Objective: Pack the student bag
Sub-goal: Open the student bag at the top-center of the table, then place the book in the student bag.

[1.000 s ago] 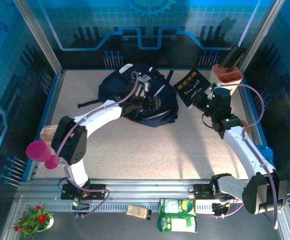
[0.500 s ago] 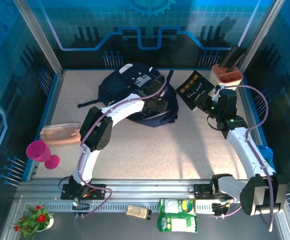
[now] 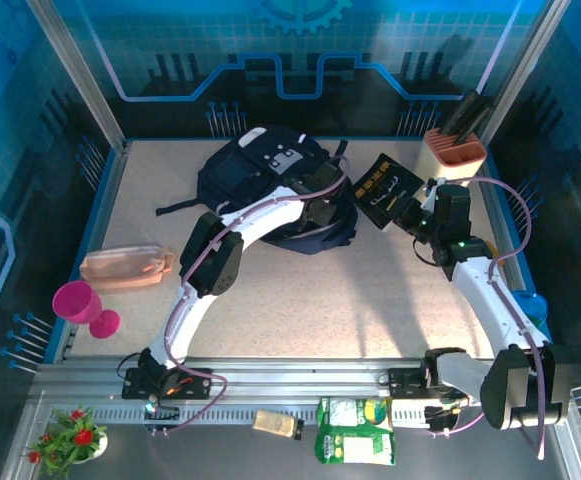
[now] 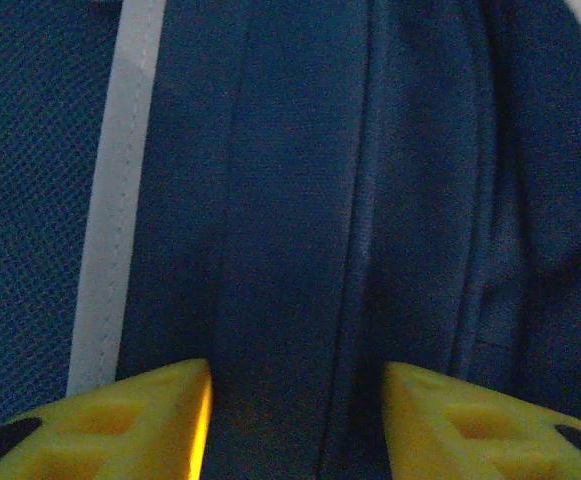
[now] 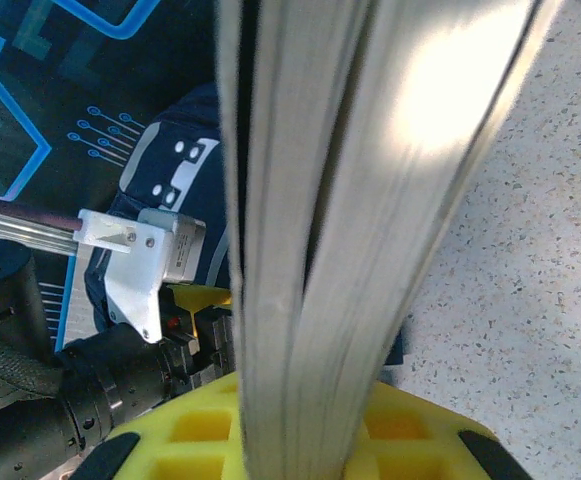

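The student bag (image 3: 260, 175), navy with a grey-white patch, lies at the back middle of the table. My left gripper (image 3: 322, 212) is down on the bag's right side. In the left wrist view its yellow fingers (image 4: 140, 415) stand on either side of a raised fold of navy fabric (image 4: 300, 250) and are closing on it. My right gripper (image 3: 417, 207) is shut on a black book (image 3: 383, 185), held tilted just right of the bag. In the right wrist view the book's pale page edges (image 5: 310, 200) rise from the yellow jaws, with the bag (image 5: 185, 150) and the left wrist behind them.
An orange holder (image 3: 455, 150) with dark tools stands at the back right corner. A peach pouch (image 3: 125, 267) and a pink cup (image 3: 78, 303) sit at the left edge. A green packet (image 3: 355, 430), a small tan item (image 3: 278, 424) and a flower pot (image 3: 70, 438) lie beyond the front rail.
The left arm has stretched out, its elbow swinging right and uncovering the peach pouch, and its gripper has slid right on the bag. The right gripper brought the book slightly toward the front.
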Controlling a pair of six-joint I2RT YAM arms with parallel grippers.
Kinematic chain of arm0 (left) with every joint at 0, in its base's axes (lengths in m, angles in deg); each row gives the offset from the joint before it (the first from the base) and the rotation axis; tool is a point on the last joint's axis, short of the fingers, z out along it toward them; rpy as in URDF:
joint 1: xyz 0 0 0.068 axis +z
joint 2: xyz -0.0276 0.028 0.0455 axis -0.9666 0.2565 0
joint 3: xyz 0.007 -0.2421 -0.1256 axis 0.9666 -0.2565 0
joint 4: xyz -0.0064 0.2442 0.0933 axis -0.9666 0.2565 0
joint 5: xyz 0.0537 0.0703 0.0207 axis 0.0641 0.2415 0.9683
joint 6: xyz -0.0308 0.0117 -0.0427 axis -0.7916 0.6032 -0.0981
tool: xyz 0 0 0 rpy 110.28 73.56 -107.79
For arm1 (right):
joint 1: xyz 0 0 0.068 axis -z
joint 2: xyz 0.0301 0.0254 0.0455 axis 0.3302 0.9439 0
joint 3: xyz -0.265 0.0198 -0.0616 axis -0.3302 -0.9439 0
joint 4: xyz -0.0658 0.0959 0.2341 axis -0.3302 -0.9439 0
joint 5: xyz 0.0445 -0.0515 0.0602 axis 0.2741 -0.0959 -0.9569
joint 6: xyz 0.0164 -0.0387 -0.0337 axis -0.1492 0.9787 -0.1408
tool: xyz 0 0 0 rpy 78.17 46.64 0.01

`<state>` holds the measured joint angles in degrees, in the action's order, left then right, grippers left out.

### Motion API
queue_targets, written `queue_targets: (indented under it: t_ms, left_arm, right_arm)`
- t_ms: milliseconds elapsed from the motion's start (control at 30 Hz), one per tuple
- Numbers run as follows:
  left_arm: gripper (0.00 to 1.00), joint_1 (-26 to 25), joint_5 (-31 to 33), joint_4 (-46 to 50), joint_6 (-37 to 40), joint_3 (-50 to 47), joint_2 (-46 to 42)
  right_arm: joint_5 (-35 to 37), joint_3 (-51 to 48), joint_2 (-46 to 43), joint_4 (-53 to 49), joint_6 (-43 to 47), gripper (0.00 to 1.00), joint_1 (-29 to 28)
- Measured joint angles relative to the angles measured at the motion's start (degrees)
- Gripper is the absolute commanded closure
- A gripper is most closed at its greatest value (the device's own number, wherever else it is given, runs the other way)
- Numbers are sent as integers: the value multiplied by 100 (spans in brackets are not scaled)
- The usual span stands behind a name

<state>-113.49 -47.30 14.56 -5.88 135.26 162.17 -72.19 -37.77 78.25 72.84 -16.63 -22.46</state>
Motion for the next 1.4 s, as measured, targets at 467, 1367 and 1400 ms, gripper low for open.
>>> queue_targets:
  t_ms: [467,1367,1400]
  left_arm:
    - [100,-42,291,68,61,66,-76]
    - [100,675,-555,-691,-170,-914,-1897]
    - [100,693,-560,-691,-170,-914,-1939]
  right_arm:
    - [66,0,13,-55,-46,100,9]
    - [-774,-24,-120,-35,-682,100,398]
    - [-866,-70,-35,109,-787,100,317]
